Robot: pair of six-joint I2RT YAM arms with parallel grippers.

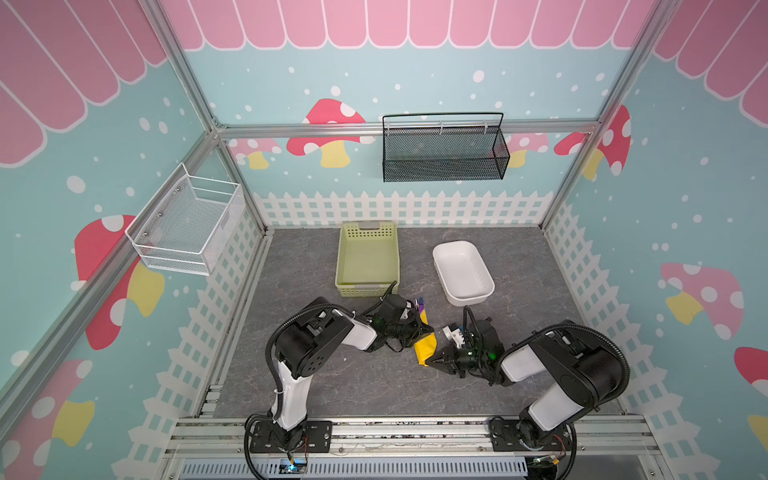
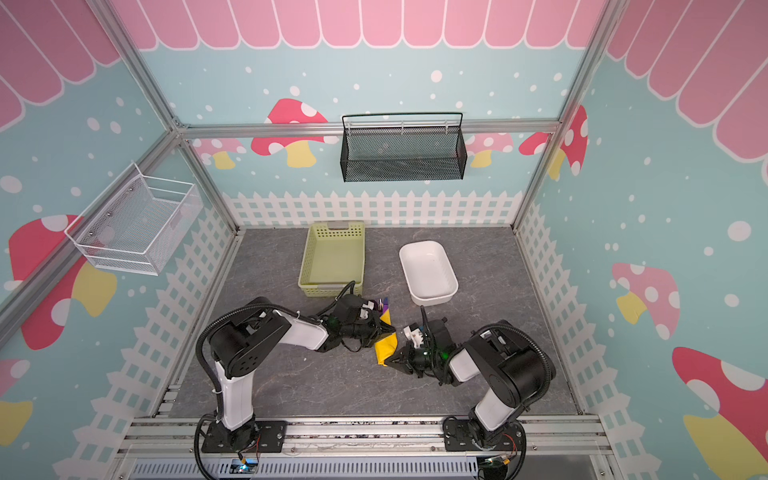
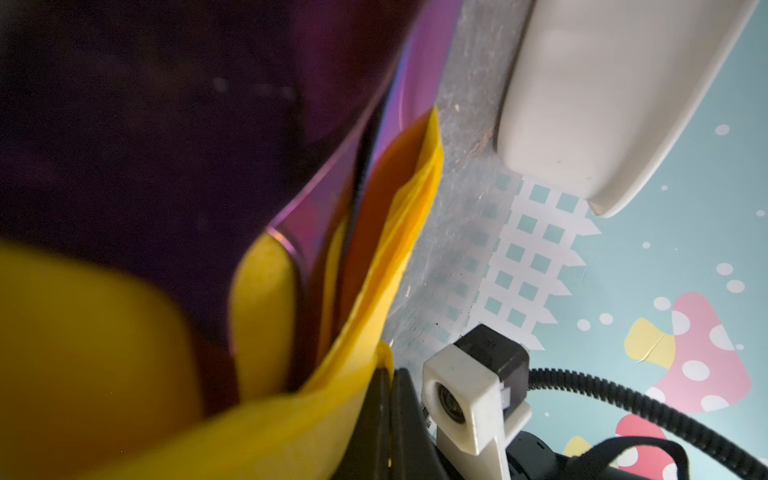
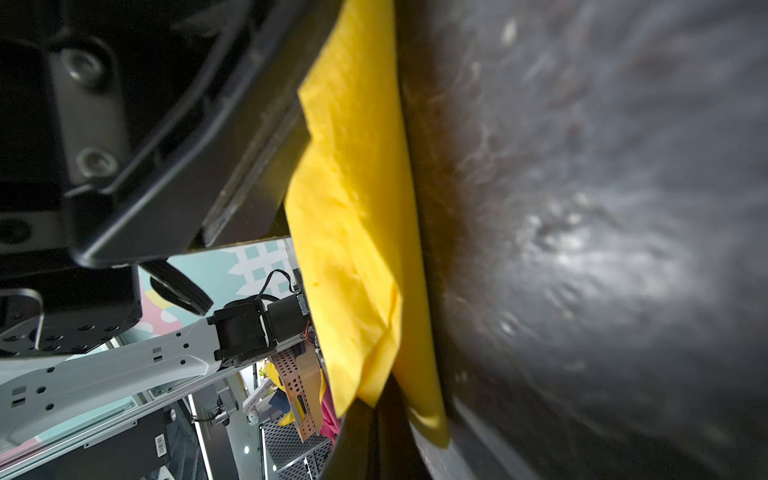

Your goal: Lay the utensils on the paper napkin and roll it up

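Note:
The yellow paper napkin (image 1: 425, 350) (image 2: 386, 348) lies folded into a narrow bundle at the middle of the table. The utensils are wrapped inside it; only their purple ends (image 1: 420, 306) (image 2: 384, 305) stick out of its far end. In the left wrist view the dark purple utensil heads (image 3: 316, 104) sit inside the yellow folds (image 3: 399, 232). My left gripper (image 1: 427, 331) (image 3: 388, 419) is shut on the napkin's edge near the far end. My right gripper (image 1: 430, 360) (image 4: 380, 428) is shut on a fold of the napkin (image 4: 353, 208) at the near end.
A pale green basket (image 1: 341, 266) stands just behind the left gripper. A white tub (image 1: 473, 298) (image 3: 602, 104) sits behind the right gripper. A black mesh basket (image 1: 444, 153) hangs on the back wall, a white wire basket (image 1: 187, 224) on the left wall.

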